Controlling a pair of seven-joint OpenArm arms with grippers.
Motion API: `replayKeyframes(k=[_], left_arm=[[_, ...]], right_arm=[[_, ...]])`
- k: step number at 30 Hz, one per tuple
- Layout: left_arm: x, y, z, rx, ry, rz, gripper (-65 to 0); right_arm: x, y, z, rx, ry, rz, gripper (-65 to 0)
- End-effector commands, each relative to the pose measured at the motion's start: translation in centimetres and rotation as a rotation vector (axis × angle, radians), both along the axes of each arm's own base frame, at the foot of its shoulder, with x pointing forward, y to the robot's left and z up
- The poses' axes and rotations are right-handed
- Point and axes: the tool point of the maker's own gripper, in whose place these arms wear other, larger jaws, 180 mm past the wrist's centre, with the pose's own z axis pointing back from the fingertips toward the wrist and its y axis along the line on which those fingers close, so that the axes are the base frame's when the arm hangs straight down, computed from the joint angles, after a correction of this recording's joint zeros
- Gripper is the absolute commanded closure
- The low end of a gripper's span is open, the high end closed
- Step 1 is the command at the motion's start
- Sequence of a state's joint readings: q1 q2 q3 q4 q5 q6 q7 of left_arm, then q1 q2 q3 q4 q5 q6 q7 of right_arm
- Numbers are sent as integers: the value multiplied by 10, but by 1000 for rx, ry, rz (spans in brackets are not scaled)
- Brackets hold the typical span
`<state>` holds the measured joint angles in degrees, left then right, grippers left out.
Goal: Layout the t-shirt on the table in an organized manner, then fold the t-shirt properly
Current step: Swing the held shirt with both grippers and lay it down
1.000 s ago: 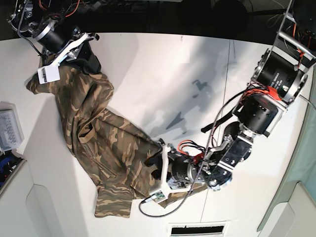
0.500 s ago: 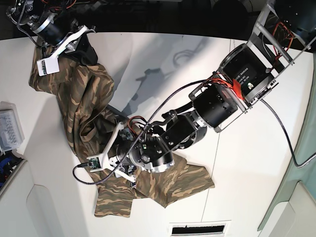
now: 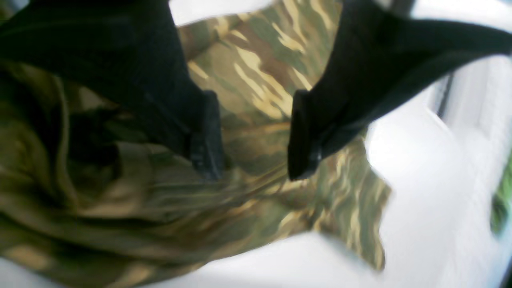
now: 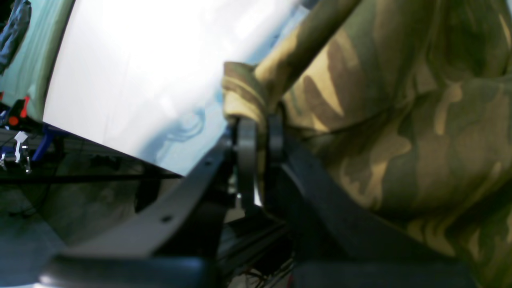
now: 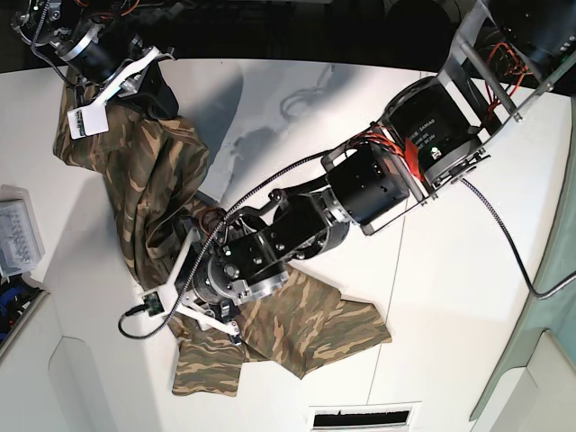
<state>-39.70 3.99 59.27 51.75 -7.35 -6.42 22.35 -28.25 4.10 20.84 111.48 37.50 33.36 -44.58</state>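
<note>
The camouflage t-shirt [image 5: 157, 171] lies crumpled along the left side of the white table [image 5: 315, 135], from the back left corner down to the front edge. My right gripper [image 5: 135, 85] is at that back corner, shut on a rolled fold of the t-shirt [image 4: 360, 104]; in the right wrist view the right gripper [image 4: 260, 132] has cloth pinched between its pads. My left gripper [image 5: 191, 286] hangs low over the shirt's lower middle. In the left wrist view the left gripper [image 3: 256, 140] is open, with bunched t-shirt [image 3: 256, 80] under its fingers and nothing between them.
A clear plastic box [image 5: 18, 234] sits off the table's left edge. A vent slot [image 5: 360, 418] lies at the front edge. The left arm's body and its black cable [image 5: 486, 198] stretch across the table's middle. The table's dark back edge runs behind the right gripper.
The left arm has swung left across the table, from the shirt's right hem to its lower middle, still open. The right gripper has kept its hold at the back corner.
</note>
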Motion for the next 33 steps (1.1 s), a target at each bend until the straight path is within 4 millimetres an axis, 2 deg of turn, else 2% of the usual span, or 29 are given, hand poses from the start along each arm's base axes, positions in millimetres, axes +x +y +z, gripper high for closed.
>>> replayKeyframes(k=[1, 5, 8, 11, 18, 20, 22, 25, 28, 33], left_arm=[[14, -5, 26, -65, -7, 14, -301], [8, -7, 25, -213, 189, 71, -301], [-3, -12, 20, -283, 302, 106, -301], [-10, -15, 14, -330, 367, 129, -301], [-20, -14, 3, -323, 420, 140, -302], [-21, -10, -2, -303, 421, 144, -302], [-22, -4, -8, -268, 411, 163, -337], [-18, 10, -18, -226, 386, 211, -351], [-18, 20, -26, -185, 366, 219, -351], [-31, 21, -40, -170, 400, 201, -351]], right_arm=[[6, 0, 10, 11, -44, -4, 0], [9, 3, 13, 30, -60, -16, 0], [7, 15, 13, 56, -56, 6, 0], [3, 42, 12, 77, -48, 79, 0], [-13, 112, 13, 116, -55, 248, 0], [-17, 127, 15, 127, -61, 277, 0], [-20, 138, 16, 132, -62, 299, 0], [-21, 149, 20, 155, -67, 310, 0], [-20, 151, 22, 161, -70, 309, 0], [-19, 151, 22, 161, -74, 308, 0]])
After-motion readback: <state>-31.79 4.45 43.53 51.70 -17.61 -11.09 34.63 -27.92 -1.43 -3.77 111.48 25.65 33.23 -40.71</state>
